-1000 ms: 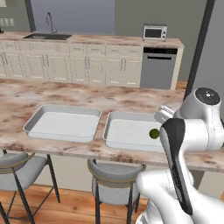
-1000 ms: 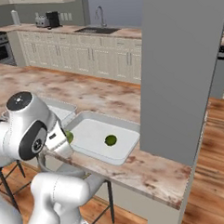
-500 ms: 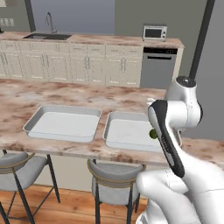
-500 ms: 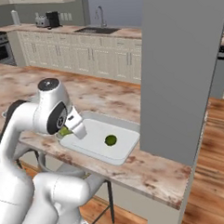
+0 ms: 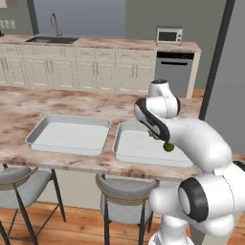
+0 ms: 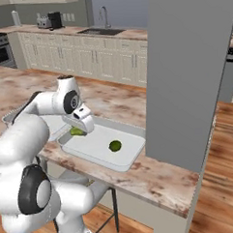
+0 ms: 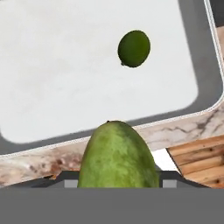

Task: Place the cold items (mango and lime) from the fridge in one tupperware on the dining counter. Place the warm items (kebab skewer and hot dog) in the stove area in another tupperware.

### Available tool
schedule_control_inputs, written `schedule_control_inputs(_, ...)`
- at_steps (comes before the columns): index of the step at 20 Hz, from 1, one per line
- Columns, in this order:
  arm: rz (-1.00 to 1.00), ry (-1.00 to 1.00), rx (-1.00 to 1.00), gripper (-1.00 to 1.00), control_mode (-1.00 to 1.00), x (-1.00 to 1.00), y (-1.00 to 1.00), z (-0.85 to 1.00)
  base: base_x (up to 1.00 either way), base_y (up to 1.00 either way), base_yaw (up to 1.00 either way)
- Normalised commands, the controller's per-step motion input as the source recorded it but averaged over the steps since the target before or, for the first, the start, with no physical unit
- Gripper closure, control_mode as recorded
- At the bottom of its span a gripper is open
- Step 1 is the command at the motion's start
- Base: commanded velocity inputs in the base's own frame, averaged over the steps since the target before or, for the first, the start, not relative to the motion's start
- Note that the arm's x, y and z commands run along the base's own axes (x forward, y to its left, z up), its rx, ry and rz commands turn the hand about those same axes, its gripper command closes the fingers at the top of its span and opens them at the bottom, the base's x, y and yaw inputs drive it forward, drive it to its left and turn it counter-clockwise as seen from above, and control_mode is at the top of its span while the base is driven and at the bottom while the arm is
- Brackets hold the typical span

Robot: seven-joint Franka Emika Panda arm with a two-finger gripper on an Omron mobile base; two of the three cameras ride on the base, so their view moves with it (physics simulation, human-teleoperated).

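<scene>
The counter (image 5: pixel 28 103) is long, with a brown and cream stone top and grey stools (image 5: pixel 122 194) under its near edge. Two pale grey trays sit on it side by side, close but not touching. The left tray (image 5: pixel 69 134) has nothing in it. The right tray (image 6: pixel 98 147) has the lime (image 6: pixel 115 146) lying on its floor, out in the open part, away from the walls. The lime is a small, round, dark green ball. The gripper (image 6: pixel 80 128) hangs well above the right tray. Its jaws are partly open and closed around the mango (image 7: pixel 117 156), which sits between them. The mango is yellow-green with darker patches and looks long and rounded from the hand view. It is paler and bigger than the lime.
</scene>
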Motion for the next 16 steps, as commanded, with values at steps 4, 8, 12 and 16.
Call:
schedule_control_inputs(4, 0.14, 0.35, -0.07, 1.0, -1.0, 0.89, 0.01, -0.58, 0.0, 0.0, 0.0)
schedule_control_inputs(8, 0.15, 0.31, -0.02, 1.0, -1.0, 0.63, 0.0, -0.68, 0.0, 0.0, 0.0)
schedule_control_inputs(12, 0.12, 0.22, 0.0, 1.0, -1.0, 0.5, 0.0, -0.54, 0.0, 0.0, 0.0)
schedule_control_inputs(16, 0.1, 0.09, 0.0, 1.0, -1.0, 0.35, 0.0, -0.53, 0.0, 0.0, 0.0)
